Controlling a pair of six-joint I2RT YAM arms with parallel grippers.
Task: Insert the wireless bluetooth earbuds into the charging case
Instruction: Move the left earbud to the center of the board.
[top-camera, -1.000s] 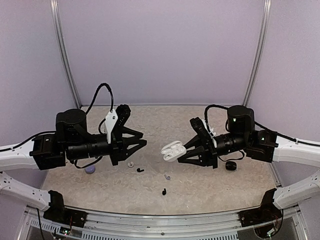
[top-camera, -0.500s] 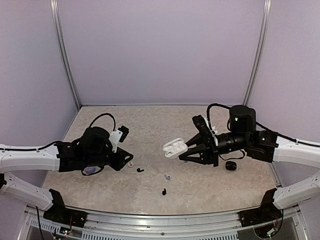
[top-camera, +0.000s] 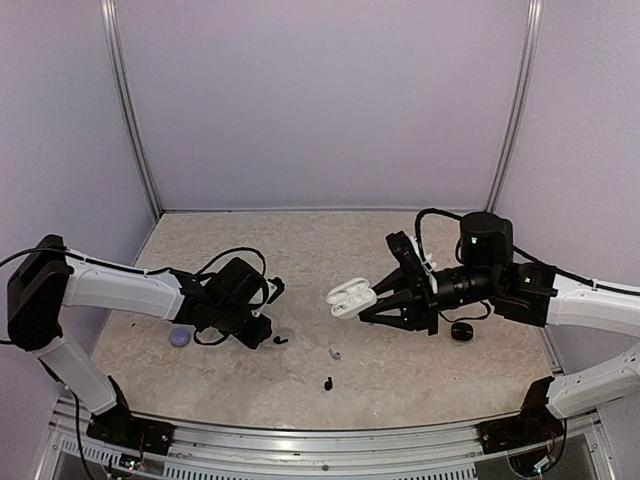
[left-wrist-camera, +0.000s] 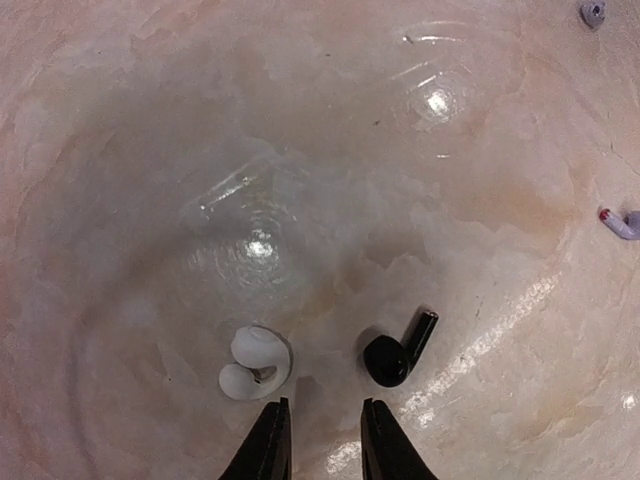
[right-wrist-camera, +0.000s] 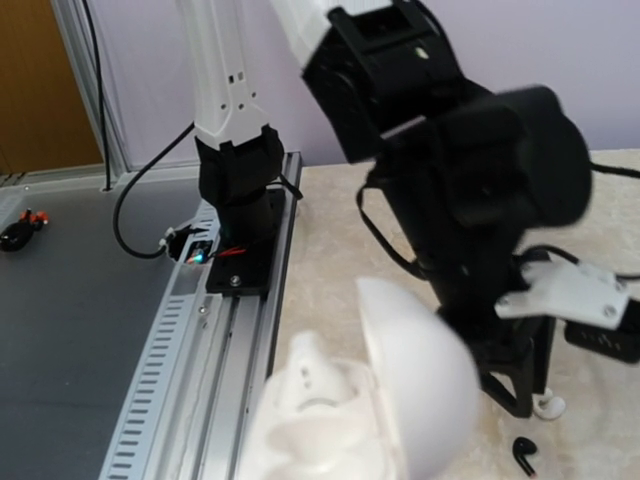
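My left gripper (left-wrist-camera: 318, 425) hovers low over the table, open by a narrow gap with nothing in it. Just ahead of its tips lie a white earbud (left-wrist-camera: 255, 363) to the left and a black earbud (left-wrist-camera: 400, 352) to the right. A lavender earbud (left-wrist-camera: 622, 222) lies further right. From above, the left gripper (top-camera: 266, 328) covers the white earbud; the black earbud (top-camera: 280, 341), the lavender one (top-camera: 334, 353) and a second black one (top-camera: 327, 382) show. My right gripper (top-camera: 372, 298) is shut on the white charging case (top-camera: 350, 298), held in the air with its lid (right-wrist-camera: 425, 385) open.
A lavender case (top-camera: 180, 338) lies on the table left of the left gripper. A black case (top-camera: 460, 331) lies under the right arm. A small lavender-grey piece (left-wrist-camera: 592, 12) lies far ahead. The metal rail (top-camera: 320, 440) runs along the near edge.
The left arm has swung down from mid-air to the table, and its gripper now sits just behind the white earbud. The right gripper with the case has barely moved.
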